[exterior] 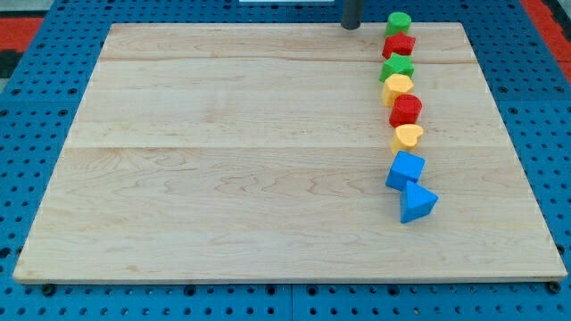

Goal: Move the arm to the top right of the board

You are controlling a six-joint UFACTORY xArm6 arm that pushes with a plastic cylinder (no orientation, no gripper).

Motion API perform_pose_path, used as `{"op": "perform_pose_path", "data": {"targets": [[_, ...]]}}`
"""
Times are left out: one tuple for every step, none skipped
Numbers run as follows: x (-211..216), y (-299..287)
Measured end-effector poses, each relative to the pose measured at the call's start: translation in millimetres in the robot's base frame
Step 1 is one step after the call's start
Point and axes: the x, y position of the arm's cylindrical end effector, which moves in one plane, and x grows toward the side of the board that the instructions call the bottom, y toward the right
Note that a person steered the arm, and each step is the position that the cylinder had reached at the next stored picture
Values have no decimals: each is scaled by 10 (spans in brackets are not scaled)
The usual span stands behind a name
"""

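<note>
Pale wood makes up the board (241,152), a light plank surface lying on a blue pegboard (27,107) dotted with holes. The dark rod comes down from the view's top edge, and my tip (351,28) touches the board at about 1 o'clock from the board's middle, right at the far edge. The arm carries no pincer, only this plain rod, so it has hold of nothing and cannot open or close. My tip is just at 9 o'clock of the green cylinder (398,22), near it but apart.

Eight blocks stand in a loose line running from 12 o'clock to 6 o'clock along the board's right part, all at roughly 1 to 4 o'clock from the board's middle. From the top down: the green cylinder, then a red block (400,45) of star-like shape touching it, a green star-like block (397,67), a yellow hexagon-like block (397,87), a red cylinder-like block (406,110), a second yellow block (408,136), whose shape looks like a heart, a blue cube-like block (406,169), and last a blue triangle block (417,202). Each block sits against or just beside its neighbour. The board's top right corner (459,27) lies at 3 o'clock of the green cylinder, beyond the line from my tip
</note>
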Motion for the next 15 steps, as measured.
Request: {"op": "perform_pose_path", "data": {"targets": [[-1, 48], [4, 58], [89, -48], [864, 91], [2068, 82], [2605, -579], [3777, -651], [4258, -625], [4271, -303], [4269, 901], [3953, 1709], [3039, 1732], [2206, 1741], [1356, 1741], [464, 1740]]}}
